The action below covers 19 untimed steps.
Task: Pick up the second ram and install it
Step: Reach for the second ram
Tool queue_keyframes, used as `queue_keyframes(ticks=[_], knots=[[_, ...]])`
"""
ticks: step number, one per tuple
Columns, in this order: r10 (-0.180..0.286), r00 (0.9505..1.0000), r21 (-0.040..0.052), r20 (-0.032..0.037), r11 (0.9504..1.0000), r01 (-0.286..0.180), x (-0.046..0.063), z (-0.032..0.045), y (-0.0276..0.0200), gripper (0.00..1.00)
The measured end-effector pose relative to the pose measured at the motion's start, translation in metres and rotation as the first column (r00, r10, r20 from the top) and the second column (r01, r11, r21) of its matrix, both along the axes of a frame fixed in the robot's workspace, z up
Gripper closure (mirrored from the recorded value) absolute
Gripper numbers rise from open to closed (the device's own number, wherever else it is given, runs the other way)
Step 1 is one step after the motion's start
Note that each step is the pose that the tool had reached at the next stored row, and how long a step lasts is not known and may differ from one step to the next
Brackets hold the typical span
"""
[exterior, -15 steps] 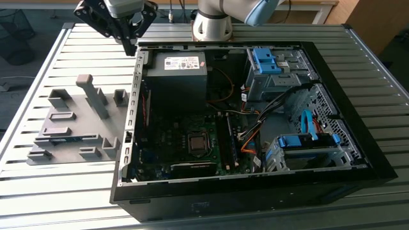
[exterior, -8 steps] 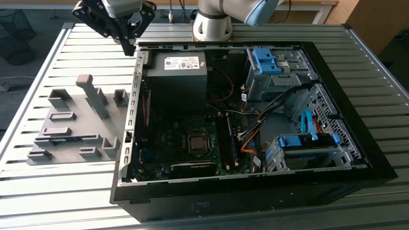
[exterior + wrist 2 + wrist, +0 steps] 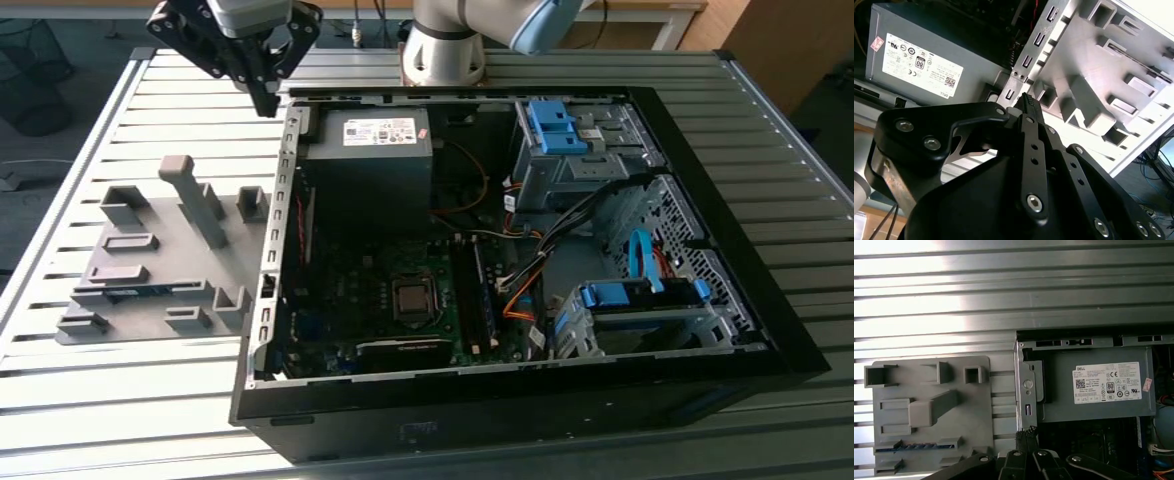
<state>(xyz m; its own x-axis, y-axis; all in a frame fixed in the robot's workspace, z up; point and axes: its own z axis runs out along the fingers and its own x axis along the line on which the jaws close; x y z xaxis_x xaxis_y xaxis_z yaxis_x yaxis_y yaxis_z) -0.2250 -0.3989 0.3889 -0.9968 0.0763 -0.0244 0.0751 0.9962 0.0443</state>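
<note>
Pincer: the black pincer (image 3: 272, 100) has its two fingers squeezed close together. It holds nothing.
Pincer's place: it hangs in the air over a far corner of the open computer case (image 3: 534, 420), right by the gray power box (image 3: 367, 170). In the second wrist view its tip (image 3: 1027, 100) points at the case edge beside the power box (image 3: 929, 45).
Second ram: the second ram (image 3: 134, 290) stands on its long edge in a slot of the gray holder (image 3: 160, 240), well apart from the pincer. In the first wrist view it is the thin blue strip (image 3: 916, 446).
Holder's place: on the table (image 3: 134, 420), just beside the case, near the table's edge on the exterior view's left.
Done so far: a darker stick (image 3: 475, 300) seems to stand in a slot inside the case.
Not done yet: the second ram is not picked up and not put in.
</note>
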Motion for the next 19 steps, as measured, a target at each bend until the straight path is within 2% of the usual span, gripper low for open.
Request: queue_keyframes(ticks=[19], knots=[[0.0,1.0,0.0,0.0,1.0,0.0,-0.018,-0.0004,0.0,0.89]])
